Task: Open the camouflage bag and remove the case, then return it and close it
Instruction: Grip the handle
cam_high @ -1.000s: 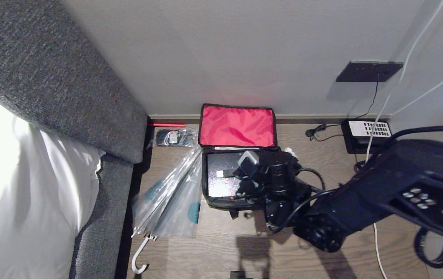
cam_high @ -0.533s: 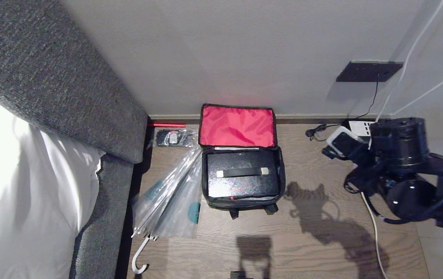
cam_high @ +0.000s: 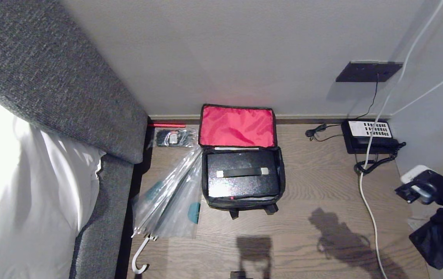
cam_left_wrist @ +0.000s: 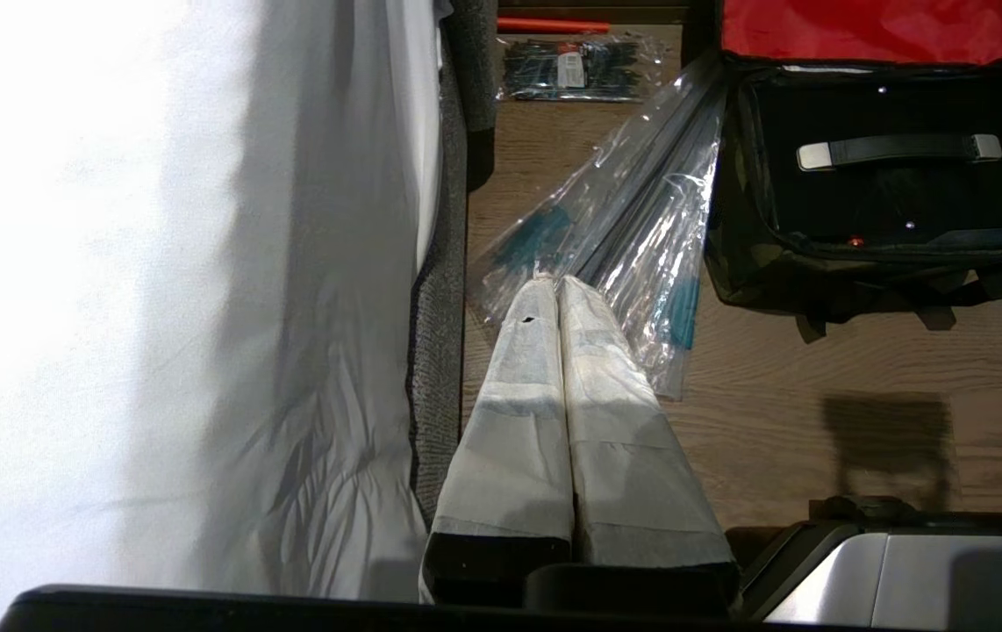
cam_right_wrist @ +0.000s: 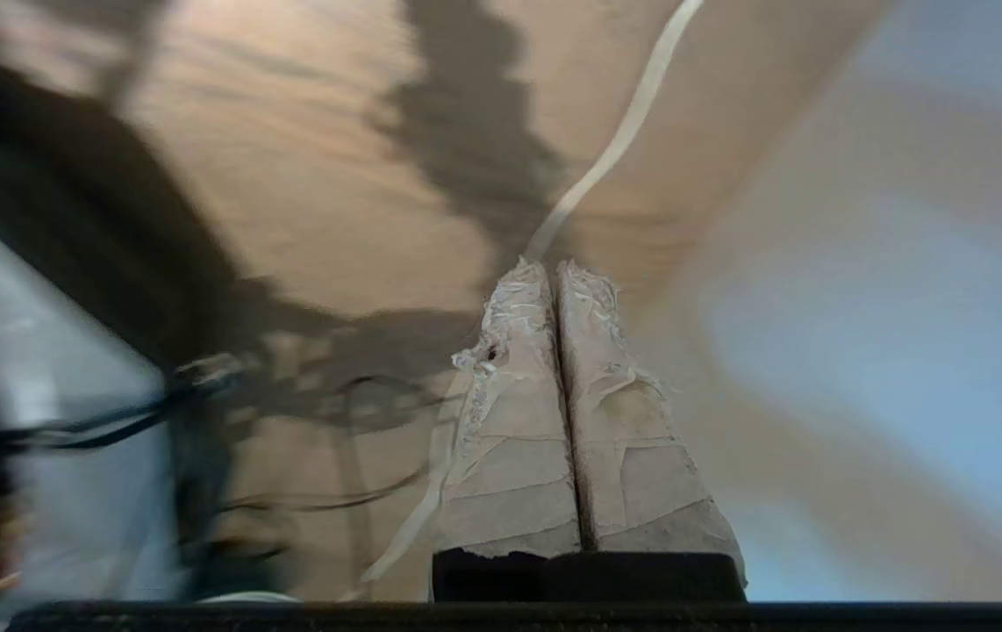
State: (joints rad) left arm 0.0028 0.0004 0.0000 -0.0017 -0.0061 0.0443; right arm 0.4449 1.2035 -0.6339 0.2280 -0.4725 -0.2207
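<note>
Camouflage bag [cam_high: 243, 201]: we find it on the wood floor [cam_high: 314, 182] against the far wall, mid-scene, lid flap [cam_high: 237, 126] thrown back and leaning on the wall, red lining showing.
Case [cam_high: 242, 176]: black, lies flat inside the bag with its strap handle [cam_high: 242, 172] up; we judge the removal step not done.
Fit: the case fills the bag nearly wall to wall, so a lift by the handle could drag the soft bag up with it.
Lid risk: the flap only leans; a brush from an arm may drop it forward over the case.
Umbrella [cam_high: 171, 197]: plastic-wrapped, just beside the bag's left side, touching near the far corner; a shoved bag would push into it, and the wrap could snag.
Cable [cam_high: 367, 201]: a white cord runs along the floor right of the bag, between it and our right arm; a low sweep could catch it.
Phone [cam_high: 369, 135]: against the wall at far right with its coiled cord, well apart from the bag.
Right hand [cam_right_wrist: 554, 272]: at the scene's right edge, well apart from the bag, fingers pressed together on nothing; it must spread them before reaching the handle.
Left hand [cam_left_wrist: 556, 285]: near side, above the umbrella's wrap, fingers together, empty.
</note>
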